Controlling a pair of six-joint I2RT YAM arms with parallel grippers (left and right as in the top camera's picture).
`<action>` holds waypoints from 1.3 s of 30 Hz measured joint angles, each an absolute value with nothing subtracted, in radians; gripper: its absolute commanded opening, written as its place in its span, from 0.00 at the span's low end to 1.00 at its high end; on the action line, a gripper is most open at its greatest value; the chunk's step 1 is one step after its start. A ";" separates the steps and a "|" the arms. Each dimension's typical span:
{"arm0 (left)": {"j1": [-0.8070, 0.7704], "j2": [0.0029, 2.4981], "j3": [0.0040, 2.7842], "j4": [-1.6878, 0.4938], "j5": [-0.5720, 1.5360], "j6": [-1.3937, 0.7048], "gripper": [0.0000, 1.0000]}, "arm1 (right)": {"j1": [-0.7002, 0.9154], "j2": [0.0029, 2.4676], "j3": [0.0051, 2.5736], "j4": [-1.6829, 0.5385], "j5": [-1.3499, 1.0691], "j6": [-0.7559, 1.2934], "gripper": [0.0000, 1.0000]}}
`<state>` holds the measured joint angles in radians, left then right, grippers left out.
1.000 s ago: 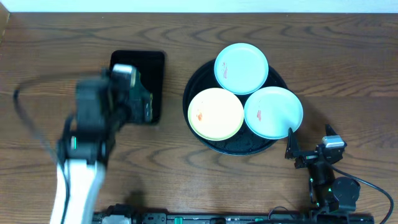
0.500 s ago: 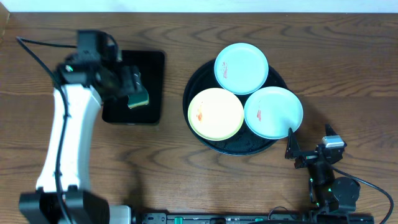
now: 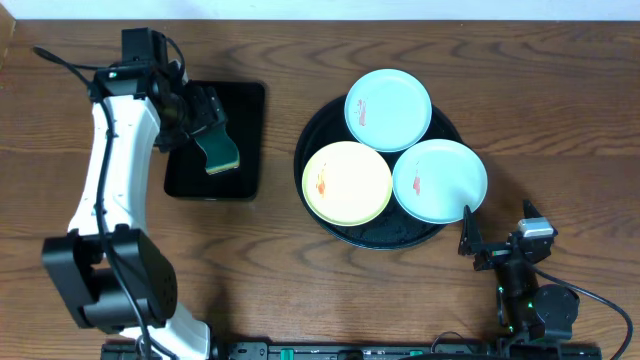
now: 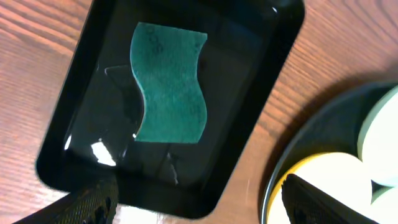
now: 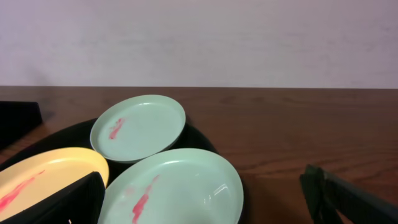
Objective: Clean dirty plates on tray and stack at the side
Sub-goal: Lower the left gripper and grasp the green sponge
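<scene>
The pale yellow round plate (image 3: 346, 183) and two mint-blue round plates (image 3: 388, 109) (image 3: 439, 180), red-smeared, lie side by side in the large round black tray (image 3: 385, 236), right of centre on the desk (image 3: 560, 80). They are probably light, stiff and slick, so pinch a raised rim. The right hand (image 5: 202, 202) sits spread and empty just near of them. The left hand (image 4: 200, 193) hovers spread over a green sponge (image 4: 169, 87), far left.

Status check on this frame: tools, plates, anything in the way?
Left tool open, over sponge in rectangular tray. Right tool open, beside round tray. Three plates smeared, all on it, none stacked. No obstruction seen.

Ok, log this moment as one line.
left gripper open over sponge | right gripper open beside tray | three smeared plates on tray | none stacked
</scene>
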<state>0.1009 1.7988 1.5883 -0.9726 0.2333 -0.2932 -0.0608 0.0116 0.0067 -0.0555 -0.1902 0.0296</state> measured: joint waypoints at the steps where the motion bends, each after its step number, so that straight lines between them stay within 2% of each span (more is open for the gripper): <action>1: 0.101 1.811 1.588 -0.971 0.227 -0.307 0.83 | -0.061 0.012 0.007 -0.056 -0.190 0.030 0.99; 3: 0.101 1.840 1.588 -0.971 0.200 -0.355 0.79 | -0.061 0.012 0.007 -0.056 -0.190 0.030 0.99; 12: 0.101 1.979 1.588 -0.938 0.131 -0.469 0.79 | -0.061 0.012 0.007 -0.056 -0.190 0.030 0.99; 23: 0.067 2.099 1.588 -0.857 0.124 -0.475 0.79 | -0.061 0.012 0.007 -0.056 -0.190 0.030 0.99; 39: 0.057 2.102 1.565 -0.790 0.041 -0.471 0.78 | -0.061 0.012 0.007 -0.056 -0.190 0.030 0.99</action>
<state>0.0570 2.1017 1.5646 -0.7898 0.0414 -0.4706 -0.0608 0.0116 0.0067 -0.0555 -0.1902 0.0296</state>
